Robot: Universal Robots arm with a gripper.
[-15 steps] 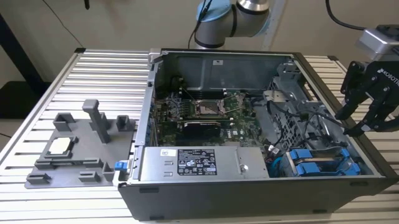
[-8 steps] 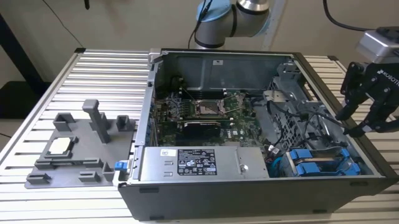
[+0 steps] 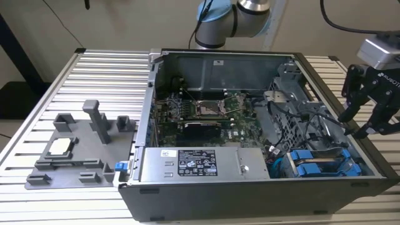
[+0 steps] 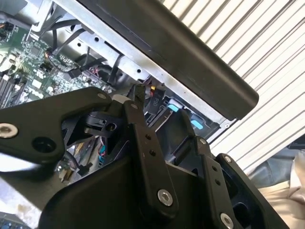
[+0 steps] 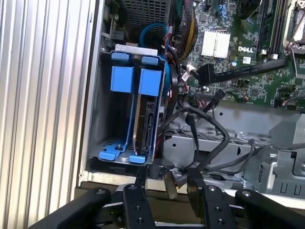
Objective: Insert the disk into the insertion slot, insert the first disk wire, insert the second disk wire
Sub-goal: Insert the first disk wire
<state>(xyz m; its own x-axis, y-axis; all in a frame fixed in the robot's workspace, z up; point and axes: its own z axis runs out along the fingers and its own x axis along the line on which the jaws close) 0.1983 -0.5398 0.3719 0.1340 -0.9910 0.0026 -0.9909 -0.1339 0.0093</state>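
The end effector (image 3: 355, 125) is hovering over the open computer case (image 3: 250, 201), at the exterior view's right, above the corner holding the drive cage (image 3: 350, 159). Its black fingers (image 3: 347, 101) are standing apart with a clear gap, gripping nothing. In the first wrist view the end effector (image 5: 167, 176) is hanging just off the cage's mouth. The disk (image 5: 143, 124) is sitting edge-on inside the insertion slot (image 5: 159, 138), its blue carrier (image 5: 152, 81) showing at the far end. A second blue carrier (image 5: 121, 78) is sitting just beside it. Black cables (image 5: 214, 138) are trailing loose near the cage, between it and the green circuit board (image 5: 238, 43). I cannot tell whether any is plugged into the disk. The case is resting on the slatted tabletop (image 3: 106, 75).
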